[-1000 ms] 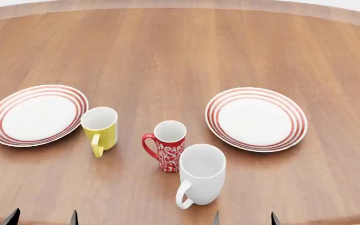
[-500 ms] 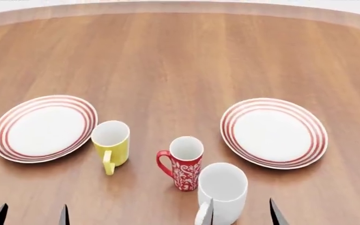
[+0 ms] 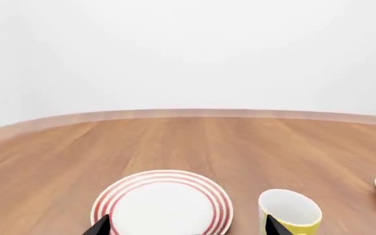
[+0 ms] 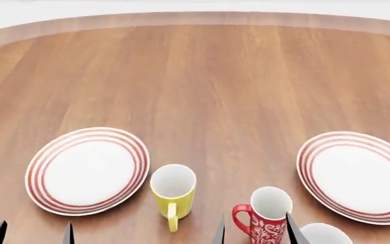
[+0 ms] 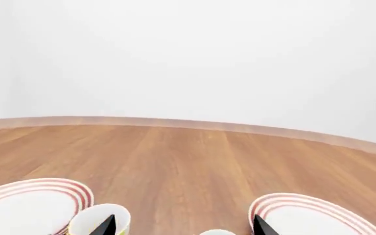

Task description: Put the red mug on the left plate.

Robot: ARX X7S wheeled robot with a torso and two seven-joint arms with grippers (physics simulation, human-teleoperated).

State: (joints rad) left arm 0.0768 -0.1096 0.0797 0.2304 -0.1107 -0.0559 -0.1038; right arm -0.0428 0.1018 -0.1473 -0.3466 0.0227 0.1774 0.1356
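The red mug [image 4: 266, 217] with a white scroll pattern stands upright at the head view's lower edge, handle to the left. Only its white rim [image 5: 218, 232] shows in the right wrist view. The left plate [image 4: 87, 169], white with red rings, lies on the table at the left, also in the left wrist view [image 3: 163, 207]. My left gripper [image 4: 32, 234] is open, tips near the table's front edge, in front of the left plate. My right gripper [image 4: 254, 231] is open, its tips on either side of the red mug's near side.
A yellow mug [image 4: 173, 192] stands between the left plate and the red mug. A white mug [image 4: 324, 234] is partly visible right of the red mug. A second ringed plate [image 4: 358, 176] lies at the right. The round wooden table [image 4: 202, 81] stretches back bare.
The head view has moved forward and to the left: plates and mugs have slid down and right in the picture. The white mug is nearly out of view. Gripper tips stay at the lower edge.
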